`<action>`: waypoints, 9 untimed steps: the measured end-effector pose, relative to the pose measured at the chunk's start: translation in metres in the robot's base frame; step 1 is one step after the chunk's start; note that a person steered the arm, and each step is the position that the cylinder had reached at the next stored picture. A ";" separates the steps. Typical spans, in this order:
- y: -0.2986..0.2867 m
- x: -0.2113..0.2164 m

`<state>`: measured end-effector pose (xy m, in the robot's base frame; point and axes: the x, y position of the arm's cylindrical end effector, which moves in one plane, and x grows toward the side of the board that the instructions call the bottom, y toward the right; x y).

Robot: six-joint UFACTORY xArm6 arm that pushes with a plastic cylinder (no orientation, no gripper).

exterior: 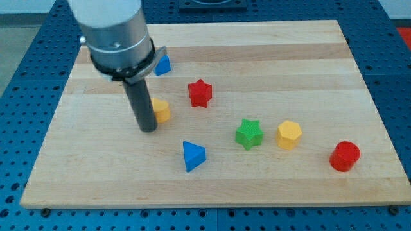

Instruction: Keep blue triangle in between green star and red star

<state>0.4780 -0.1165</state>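
Observation:
The blue triangle (193,156) lies low on the board, left of the green star (248,134) and below the red star (200,93). The two stars stand apart, the red one up and to the left of the green one. My tip (148,129) rests on the board to the left of all three, up and left of the blue triangle, and right beside a yellow block (161,110) that the rod partly hides.
A second blue block (163,65) sits near the top left, partly behind the arm's housing. A yellow hexagon (289,135) lies just right of the green star. A red cylinder (345,156) stands at the right. The wooden board (270,51) ends at blue perforated table.

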 end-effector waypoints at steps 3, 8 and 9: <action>0.018 -0.066; 0.012 0.118; 0.063 0.115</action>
<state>0.5926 -0.0534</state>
